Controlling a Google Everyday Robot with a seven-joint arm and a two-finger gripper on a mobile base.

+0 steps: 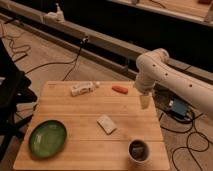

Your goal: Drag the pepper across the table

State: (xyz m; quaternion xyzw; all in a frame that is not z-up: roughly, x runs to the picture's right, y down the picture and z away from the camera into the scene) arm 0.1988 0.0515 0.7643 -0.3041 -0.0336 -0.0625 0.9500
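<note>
The pepper [119,89] is a small orange-red tapered thing lying near the far edge of the light-wood table [80,135], right of centre. My gripper [145,102] hangs from the white arm [170,75] over the table's right edge, a short way right of and nearer than the pepper, apart from it.
A white bottle-like object [83,88] lies at the far left of the table. A pale rectangular block [106,124] lies at the centre. A green plate [47,138] sits front left. A dark cup [138,151] stands front right. Cables and a blue box [178,108] lie on the floor at right.
</note>
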